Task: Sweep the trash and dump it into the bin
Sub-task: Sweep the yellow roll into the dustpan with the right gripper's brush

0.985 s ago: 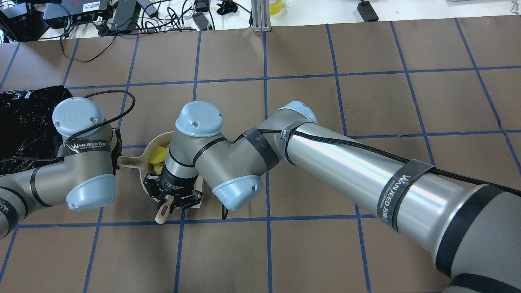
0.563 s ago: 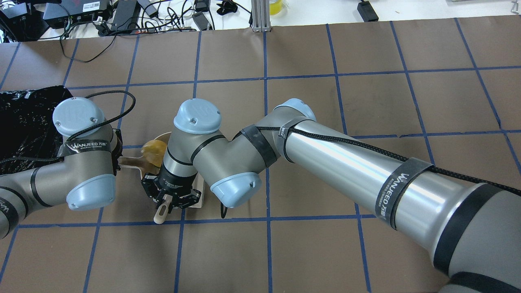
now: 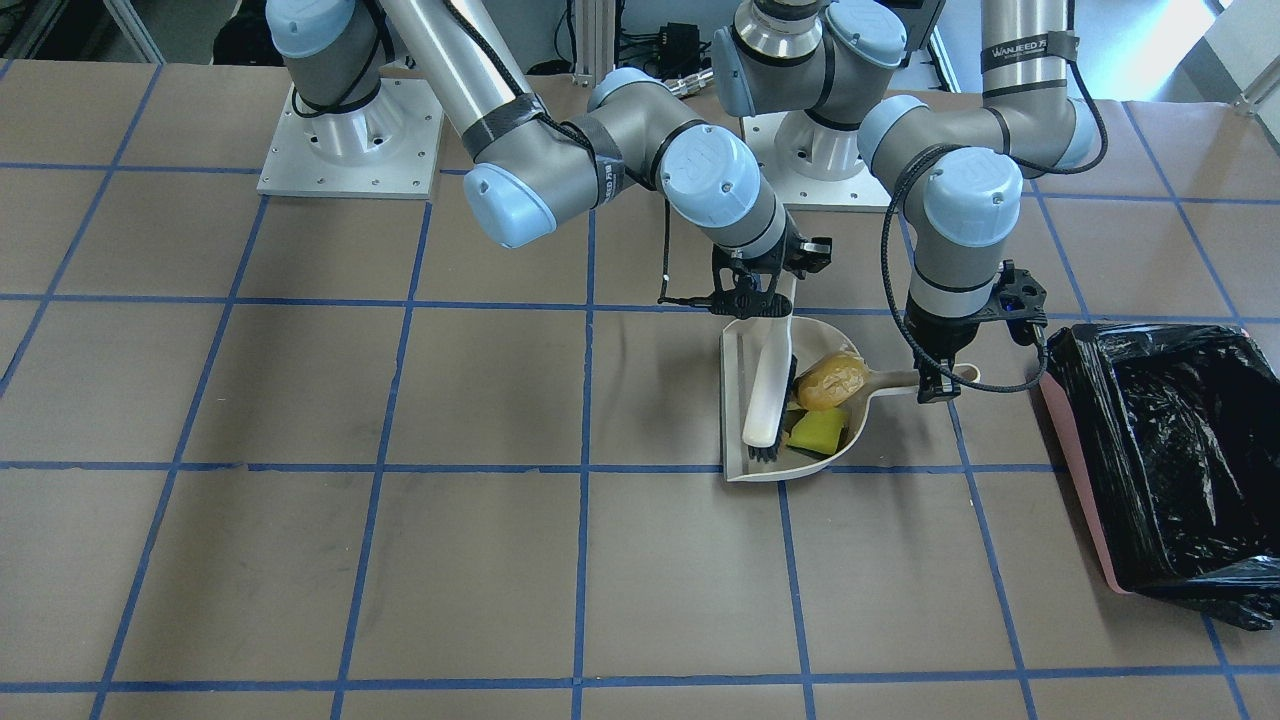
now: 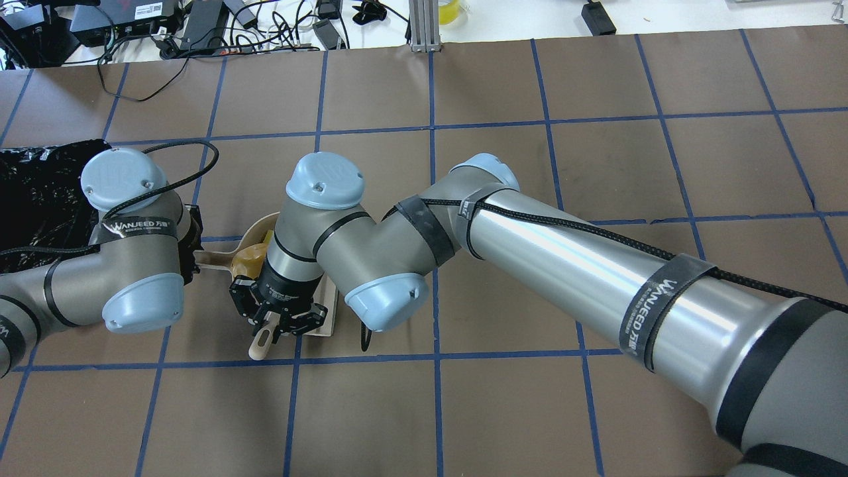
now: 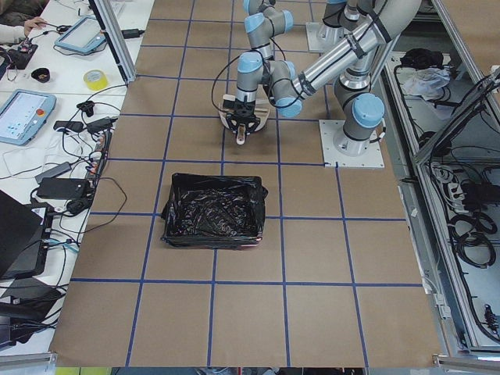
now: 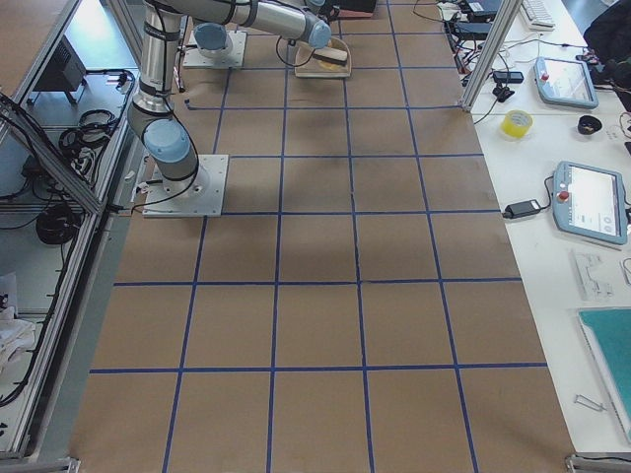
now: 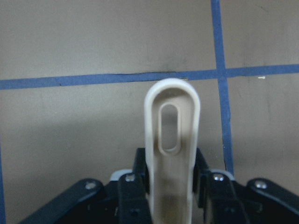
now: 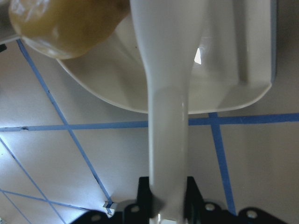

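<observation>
Trash, potato-like oval: lumpy, glossy and yellow-brown. It lies inside the dustpan, near the root of the pan's handle and just beside the brush.
Trash, sponge: a blocky piece, yellow with a green face. It sits in the same pan against the curved back wall, next to the oval and the brush bristles.
Dustpan: smooth beige plastic, with a straight lip on one side and a rounded wall on the other. Its slim handle ends in a rounded tip pierced by an oval slot.
Brush: smooth white plastic. A flattened handle widens to a head with short black bristles, and the brush lies lengthwise in the pan.
Right gripper: black fingers clenched on the brush handle, one on each side.
Left gripper: black fingers clamped on the dustpan handle, with the slotted tip sticking out past them.
Bin: a pink rectangular container lined with a crinkled, glossy black bag that spills over the rim. It stands on the table to the robot's left of the dustpan and apart from it, with the left gripper between the two.
Writing: "WANJEED" in white on the black straps around both arms. The smaller marks after it are too small to read.
Table: a matte brown covering, ruled into squares by blue tape.
</observation>
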